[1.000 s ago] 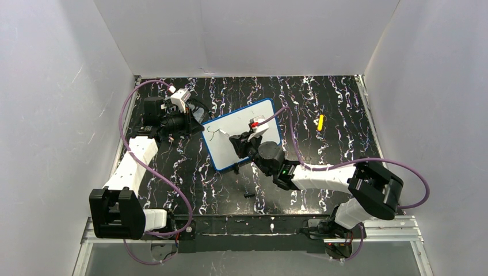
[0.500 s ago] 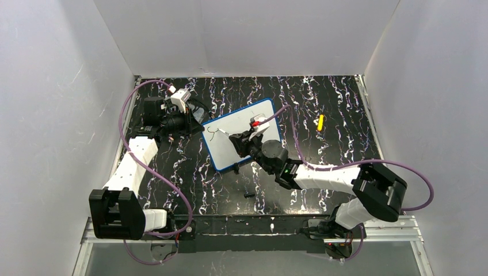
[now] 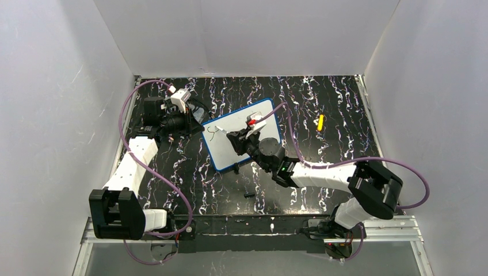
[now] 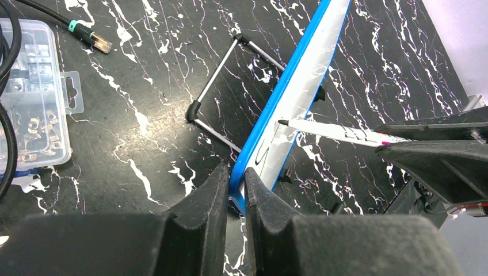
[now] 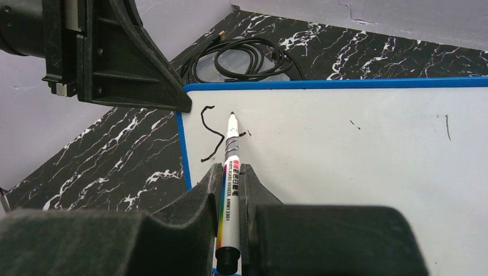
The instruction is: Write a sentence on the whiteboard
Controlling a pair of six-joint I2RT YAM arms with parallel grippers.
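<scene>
The whiteboard (image 3: 236,121), white with a blue rim, stands tilted on the black marble table. My left gripper (image 3: 194,126) is shut on its left edge, with the blue rim pinched between the fingers in the left wrist view (image 4: 236,184). My right gripper (image 5: 230,178) is shut on a silver whiteboard marker (image 5: 232,146), whose tip touches the board (image 5: 345,149). Of the sentence, only a dark "S" stroke (image 5: 210,132) and a short mark by the tip show. The marker (image 4: 334,131) also shows in the left wrist view.
A wire stand (image 4: 230,86) props the board from behind. A clear parts box (image 4: 29,98) and a coil of black cable (image 5: 241,57) lie at the back left. A yellow object (image 3: 320,122) lies to the right of the board, and a small black piece (image 3: 248,195) in front of it.
My right gripper has hardly moved with the marker. The left arm and the board have not moved.
</scene>
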